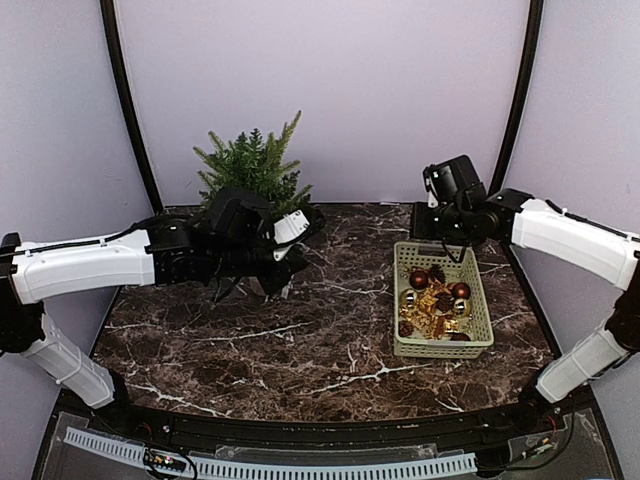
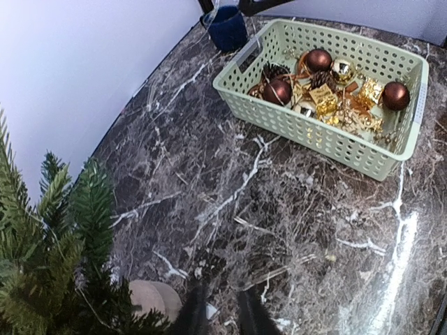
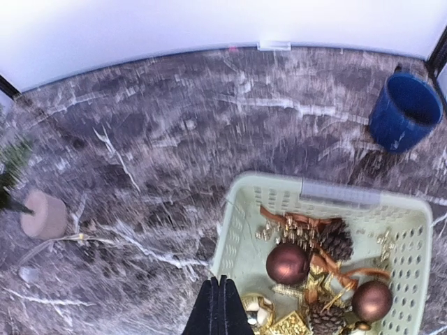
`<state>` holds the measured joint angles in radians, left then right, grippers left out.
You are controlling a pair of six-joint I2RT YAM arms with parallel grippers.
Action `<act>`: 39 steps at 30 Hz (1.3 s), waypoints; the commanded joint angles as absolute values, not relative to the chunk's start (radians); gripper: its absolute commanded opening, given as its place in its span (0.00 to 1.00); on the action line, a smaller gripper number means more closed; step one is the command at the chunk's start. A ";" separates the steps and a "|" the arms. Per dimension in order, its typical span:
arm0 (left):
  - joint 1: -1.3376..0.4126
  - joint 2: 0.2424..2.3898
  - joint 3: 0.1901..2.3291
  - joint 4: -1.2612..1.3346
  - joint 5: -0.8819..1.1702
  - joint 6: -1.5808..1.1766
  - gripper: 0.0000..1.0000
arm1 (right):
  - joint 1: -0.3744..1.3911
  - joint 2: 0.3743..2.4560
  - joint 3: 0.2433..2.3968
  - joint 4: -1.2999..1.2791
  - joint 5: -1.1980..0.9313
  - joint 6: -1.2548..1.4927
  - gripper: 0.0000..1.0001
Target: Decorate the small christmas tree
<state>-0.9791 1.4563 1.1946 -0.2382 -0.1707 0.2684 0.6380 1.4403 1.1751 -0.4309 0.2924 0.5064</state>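
The small christmas tree stands at the back left of the marble table; my left arm hides its pot in the top view. In the left wrist view its green branches fill the lower left and its beige pot sits just left of my fingers. My left gripper is open and empty, well above the marble beside the pot. My right gripper is shut and empty, above the left edge of the basket. The basket holds brown balls, gold ornaments and pine cones.
The light green basket sits on the right of the table and shows in the left wrist view. A blue cup stands behind it near the back wall; it also shows in the left wrist view.
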 commanded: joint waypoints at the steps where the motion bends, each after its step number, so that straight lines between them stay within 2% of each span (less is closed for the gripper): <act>1: -0.974 1.396 1.224 -0.272 -0.124 0.217 0.40 | 0.627 1.398 1.341 -0.509 0.348 0.452 0.00; 3: -0.974 1.372 1.234 -0.275 -0.101 0.204 0.54 | 0.625 1.405 1.403 -0.541 0.354 0.435 0.00; 5: -0.974 1.345 1.250 -0.284 -0.075 0.189 0.64 | 0.624 1.414 1.458 -0.569 0.359 0.418 0.00; 9: -0.973 1.294 1.296 -0.327 -0.032 0.154 0.75 | 0.624 1.429 1.553 -0.608 0.360 0.393 0.00; 18: -0.964 1.225 1.421 -0.416 0.013 0.064 0.82 | 0.624 1.468 1.763 -0.661 0.310 0.348 0.00; 25: -0.948 1.215 1.477 -0.454 0.046 0.026 0.84 | 0.624 1.489 1.780 -0.643 0.311 0.341 0.00; 33: -0.823 1.231 1.609 -0.495 -0.035 -0.058 0.84 | 0.624 1.625 1.915 -0.606 0.312 0.338 0.00; 39: -0.648 1.264 1.708 -0.502 0.027 -0.085 0.86 | 0.623 1.776 2.108 -0.591 0.328 0.334 0.00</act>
